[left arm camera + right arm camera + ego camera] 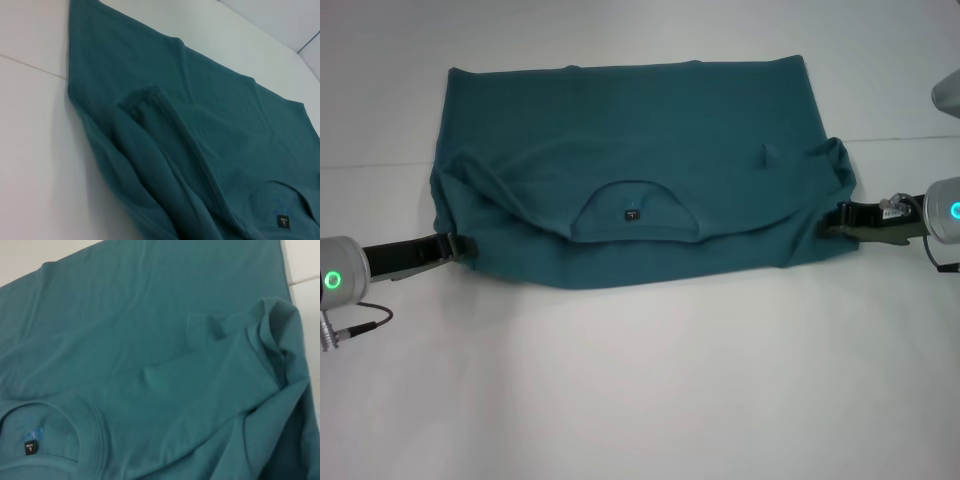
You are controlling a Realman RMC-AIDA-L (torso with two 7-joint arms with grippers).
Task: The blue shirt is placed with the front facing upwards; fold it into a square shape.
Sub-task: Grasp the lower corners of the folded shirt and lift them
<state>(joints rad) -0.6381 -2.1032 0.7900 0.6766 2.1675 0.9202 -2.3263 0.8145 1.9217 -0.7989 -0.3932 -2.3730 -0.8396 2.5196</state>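
Observation:
The blue shirt [640,140] lies across the white table, its upper part folded over so the ribbed collar [590,215] with a small dark label [633,213] faces me. My left gripper [458,247] is at the shirt's left edge and my right gripper [832,222] at its right edge, the left pinching bunched fabric and the right still closing, both low over the table. In the left wrist view the shirt [200,125] shows a folded sleeve ridge and the label [283,221]. In the right wrist view the shirt [150,315] is rumpled near its edge, beside the label [30,447].
The white table [640,390] stretches wide in front of the shirt. A seam line [380,164] crosses the table behind the left arm. A cable [360,322] loops from the left wrist. A grey object [948,90] sits at the far right edge.

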